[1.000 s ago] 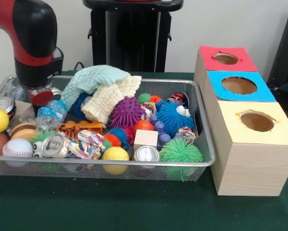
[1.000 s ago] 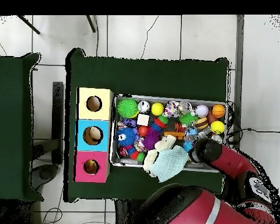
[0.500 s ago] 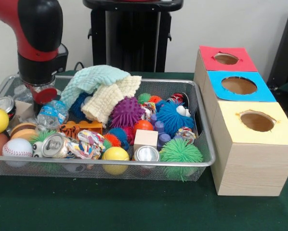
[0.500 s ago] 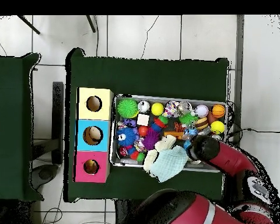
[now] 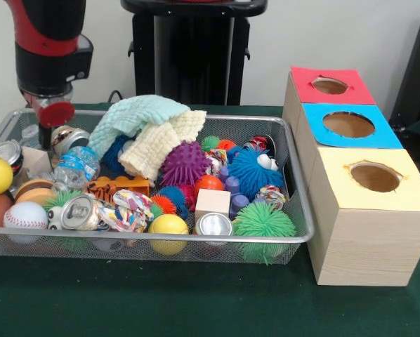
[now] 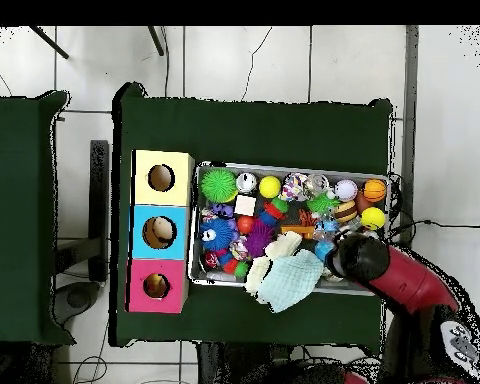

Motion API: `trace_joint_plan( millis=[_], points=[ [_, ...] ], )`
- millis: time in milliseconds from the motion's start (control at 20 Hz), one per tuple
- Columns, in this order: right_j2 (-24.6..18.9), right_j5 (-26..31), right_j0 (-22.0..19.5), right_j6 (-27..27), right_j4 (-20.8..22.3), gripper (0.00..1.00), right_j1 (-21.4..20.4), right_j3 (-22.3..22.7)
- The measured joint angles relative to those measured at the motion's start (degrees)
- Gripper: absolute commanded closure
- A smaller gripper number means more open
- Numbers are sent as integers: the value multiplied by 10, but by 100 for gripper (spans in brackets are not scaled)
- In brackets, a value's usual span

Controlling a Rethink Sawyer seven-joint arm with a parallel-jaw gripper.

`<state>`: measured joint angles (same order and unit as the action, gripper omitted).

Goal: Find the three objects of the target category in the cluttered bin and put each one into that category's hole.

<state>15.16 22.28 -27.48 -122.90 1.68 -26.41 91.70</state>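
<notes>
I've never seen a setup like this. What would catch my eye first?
Probably the wire mesh bin heaped with bright toys, with a spiky purple ball at its middle and pale blue and cream cloths piled behind it. Beside it stands a row of three wooden boxes with holes in their tops, coloured red, blue and yellow. Over the bin's far left corner hangs the red and black robot arm.

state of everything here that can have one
gripper: above the bin's corner, open or shut unclear
bin: full of clutter
cloths: crumpled, piled on the toys
plastic bottle: crushed, lying down
can: on its side
three box holes: open
</notes>
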Motion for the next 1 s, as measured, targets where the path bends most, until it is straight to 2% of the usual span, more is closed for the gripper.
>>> trace_joint_plan(
  millis=[650,1000],
  points=[
    [-12,2,-23,0,0,100,-21,0],
    [-28,36,-33,0,0,100,-26,-15]
  ],
)
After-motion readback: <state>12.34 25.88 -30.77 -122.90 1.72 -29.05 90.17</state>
